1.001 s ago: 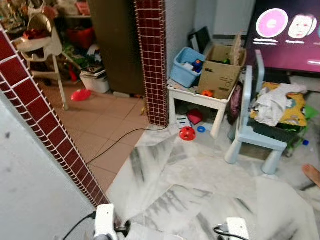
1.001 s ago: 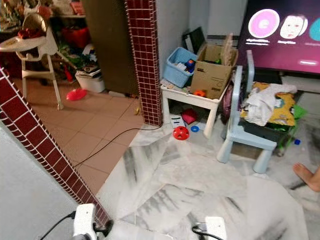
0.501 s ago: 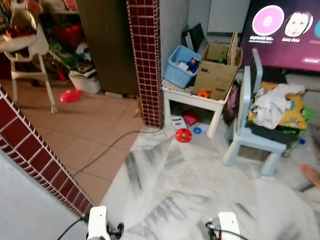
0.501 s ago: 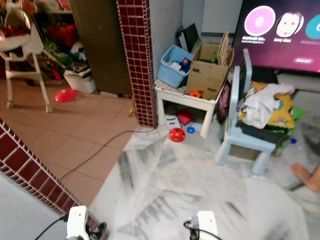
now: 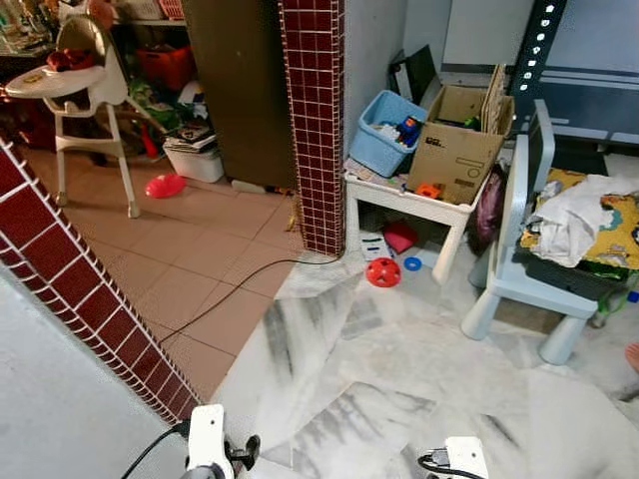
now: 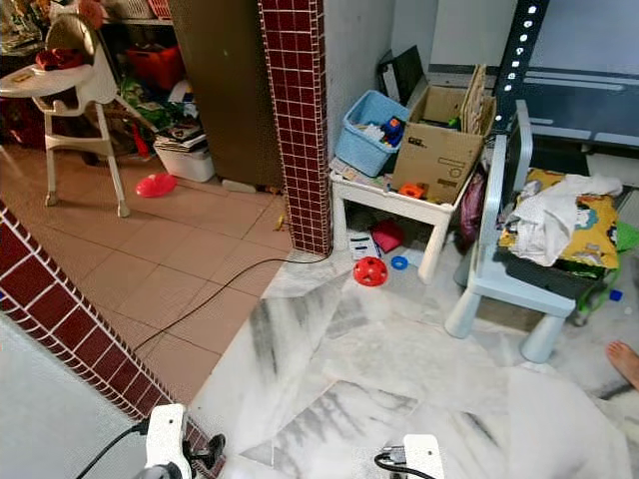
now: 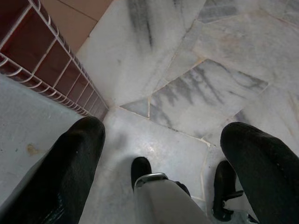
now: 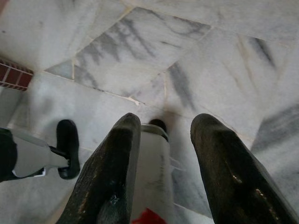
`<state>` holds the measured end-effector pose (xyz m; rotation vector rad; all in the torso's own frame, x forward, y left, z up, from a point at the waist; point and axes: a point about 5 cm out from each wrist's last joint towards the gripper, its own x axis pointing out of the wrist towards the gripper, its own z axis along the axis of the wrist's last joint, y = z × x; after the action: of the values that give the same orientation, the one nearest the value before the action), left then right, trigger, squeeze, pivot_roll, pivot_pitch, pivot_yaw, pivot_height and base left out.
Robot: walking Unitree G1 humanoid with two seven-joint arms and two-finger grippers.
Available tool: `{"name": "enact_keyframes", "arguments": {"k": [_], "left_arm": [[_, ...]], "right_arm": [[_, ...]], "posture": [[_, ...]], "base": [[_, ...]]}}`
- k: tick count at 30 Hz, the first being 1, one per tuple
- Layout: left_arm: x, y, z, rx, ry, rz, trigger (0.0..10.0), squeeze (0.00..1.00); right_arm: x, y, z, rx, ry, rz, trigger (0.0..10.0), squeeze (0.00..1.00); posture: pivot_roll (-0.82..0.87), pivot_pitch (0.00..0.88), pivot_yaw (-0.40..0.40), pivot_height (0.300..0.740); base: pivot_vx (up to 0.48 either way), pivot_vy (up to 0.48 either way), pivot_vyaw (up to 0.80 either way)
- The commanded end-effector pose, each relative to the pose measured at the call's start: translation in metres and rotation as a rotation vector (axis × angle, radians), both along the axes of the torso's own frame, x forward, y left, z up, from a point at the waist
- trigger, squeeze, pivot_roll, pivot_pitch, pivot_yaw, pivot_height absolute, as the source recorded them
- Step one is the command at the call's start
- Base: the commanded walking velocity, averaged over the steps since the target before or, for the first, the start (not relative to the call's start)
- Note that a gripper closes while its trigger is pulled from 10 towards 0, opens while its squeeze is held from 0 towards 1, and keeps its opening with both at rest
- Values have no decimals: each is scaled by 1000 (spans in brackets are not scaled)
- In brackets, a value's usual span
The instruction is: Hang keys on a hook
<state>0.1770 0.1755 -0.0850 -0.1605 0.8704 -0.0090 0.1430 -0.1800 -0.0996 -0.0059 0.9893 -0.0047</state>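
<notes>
Both arms hang low, and their white wrist housings show at the bottom edge of the eye views, the left wrist (image 5: 207,439) and the right wrist (image 5: 462,459). In the left wrist view my left gripper (image 7: 163,140) is open, its black fingers (image 7: 74,163) wide apart over the marble floor with nothing between them. My right gripper (image 8: 163,126) is also open and holds nothing. Below both grippers are my own legs and black feet (image 7: 140,169).
A grey wall edged in red tile (image 5: 80,289) stands close on my left. Ahead are a red-tiled pillar (image 5: 315,120), a white table (image 5: 404,200) with a cardboard box (image 5: 459,150), a blue chair (image 5: 519,269), a floor cable (image 5: 240,289) and a person's foot (image 6: 624,361).
The camera has barely moved, so the whole scene has shifted only slightly. The screen at the back right has gone from bright pink icons to plain grey. Both arms hang as before.
</notes>
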Motion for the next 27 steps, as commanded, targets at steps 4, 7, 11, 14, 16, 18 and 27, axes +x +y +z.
{"name": "enact_keyframes", "arguments": {"k": [4,7,11,14,16,18,27], "left_arm": [[0,1,0,-2,2,7,10000,0],[0,1,0,-2,2,7,10000,0],[0,1,0,-2,2,7,10000,0],[0,1,0,-2,2,7,10000,0],[0,1,0,-2,2,7,10000,0],[0,1,0,-2,2,7,10000,0],[0,1,0,-2,2,7,10000,0]], "right_arm": [[0,-1,0,10,13,-4,10000,0],[0,-1,0,10,13,-4,10000,0],[0,-1,0,10,13,-4,10000,0],[0,-1,0,10,13,-4,10000,0],[0,-1,0,10,13,-4,10000,0],[0,-1,0,10,13,-4,10000,0],[0,-1,0,10,13,-4,10000,0]], "posture": [[-36,0,40,721],[-36,0,40,721],[-36,0,40,721],[-36,0,40,721],[-36,0,40,721],[-36,0,40,721],[-36,0,40,721]], "base": [[0,0,0],[0,0,0],[0,0,0],[0,0,0],[0,0,0],[0,0,0],[0,0,0]]}}
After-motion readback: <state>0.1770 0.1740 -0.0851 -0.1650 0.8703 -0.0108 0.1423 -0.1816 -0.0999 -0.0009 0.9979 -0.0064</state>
